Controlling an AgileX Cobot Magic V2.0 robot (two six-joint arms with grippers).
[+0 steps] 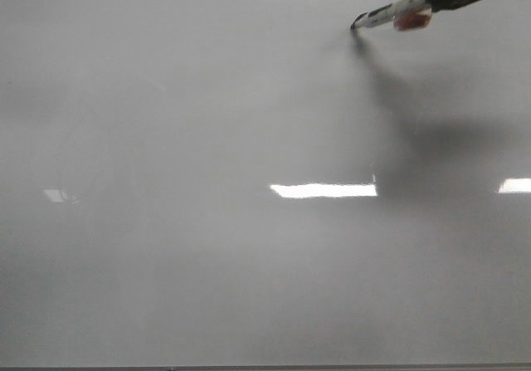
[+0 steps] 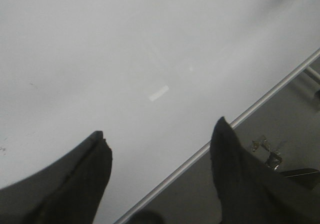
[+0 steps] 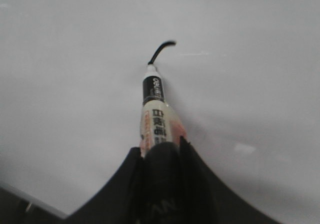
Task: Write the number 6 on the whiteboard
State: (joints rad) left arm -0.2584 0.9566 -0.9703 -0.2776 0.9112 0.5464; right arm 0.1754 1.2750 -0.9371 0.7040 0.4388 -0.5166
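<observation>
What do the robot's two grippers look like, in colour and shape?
Both are matte black. The left gripper has two broad fingers that taper to blunt, slightly notched tips. The right gripper has two similar curved black fingers, and faint pale lettering shows between them, too dim to read.

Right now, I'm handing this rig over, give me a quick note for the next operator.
Right claw: shut on the marker, tip touching the whiteboard somewhat right of centre.
Left claw: open, holding nothing, above the board's edge.
Done: only a short curved black stroke, the beginning of the number 6.
Left: the rest of the stem and the whole loop.
</observation>
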